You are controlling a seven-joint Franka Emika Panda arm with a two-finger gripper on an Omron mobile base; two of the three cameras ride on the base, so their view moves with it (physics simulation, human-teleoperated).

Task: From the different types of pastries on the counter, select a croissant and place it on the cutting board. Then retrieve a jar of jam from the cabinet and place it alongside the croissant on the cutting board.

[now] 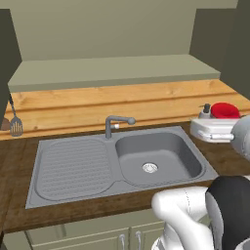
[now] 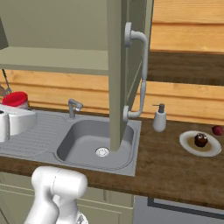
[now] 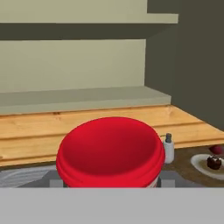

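The jam jar, red-lidded, is gripped in the claw above the tabletop, at three o'clock of the sink.

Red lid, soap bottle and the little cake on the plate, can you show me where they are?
Red lid (image 3: 109, 148), hand view, middle of its top.
Soap bottle (image 2: 159, 120), right base view, its white body.
Little cake (image 2: 201, 140), right base view, its dark middle, on the plate (image 2: 188, 142), left rim.
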